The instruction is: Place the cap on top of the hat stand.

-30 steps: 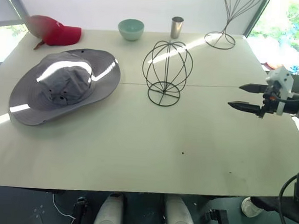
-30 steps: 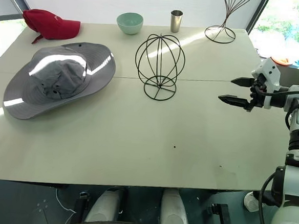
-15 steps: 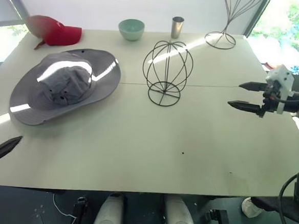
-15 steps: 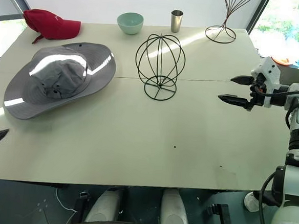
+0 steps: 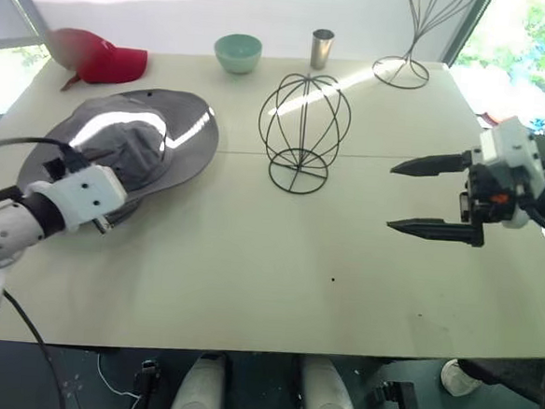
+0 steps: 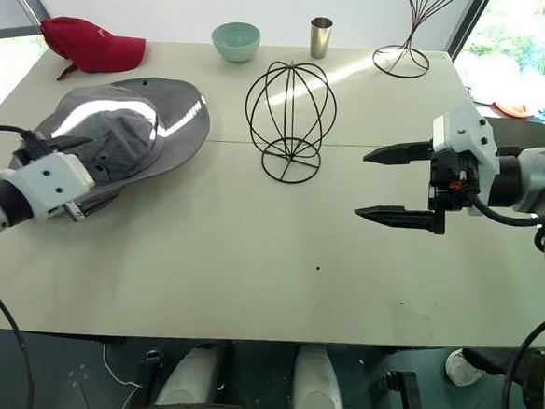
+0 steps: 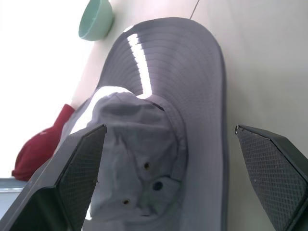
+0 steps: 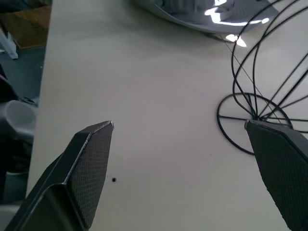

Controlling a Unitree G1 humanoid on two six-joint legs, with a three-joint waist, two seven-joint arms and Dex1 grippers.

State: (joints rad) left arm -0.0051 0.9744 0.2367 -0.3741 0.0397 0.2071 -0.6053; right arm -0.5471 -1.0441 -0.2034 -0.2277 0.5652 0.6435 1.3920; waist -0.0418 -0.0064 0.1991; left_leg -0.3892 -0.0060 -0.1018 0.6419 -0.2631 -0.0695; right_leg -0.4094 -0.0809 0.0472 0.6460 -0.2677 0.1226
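The table (image 5: 250, 259) is noted as a broad pale surface carrying everything in question. The cap (image 5: 166, 127), a large grey sun hat, is found lying brim-down on the robot's left part of the table, well apart from any edge hazard. It is judged soft, light and floppy: the brim is likely to droop when lifted, and the crown to collapse under a pinch. A hold on the brim close to the crown, or across the crown itself, is judged the most secure.

The hat stand (image 5: 304, 132), a short globe of thin black wire, is seen upright near the table's middle, beside the cap but apart from it. It is judged light and liable to tip if the cap is dragged over it.

The left gripper (image 7: 173, 187) is seen just over the cap's near side, fingers spread wide to either side of the crown; whether the fabric is touched cannot be told with certainty. The right gripper (image 5: 427, 197) hangs above bare table to the right of the stand, fingers wide apart, holding nothing.

Along the far edge are recorded a taller wire stand (image 5: 410, 46), a red baseball cap (image 5: 100, 57), a green bowl (image 5: 238, 52) and a metal cup (image 5: 322, 49). None obstructs the short path between cap and stand.
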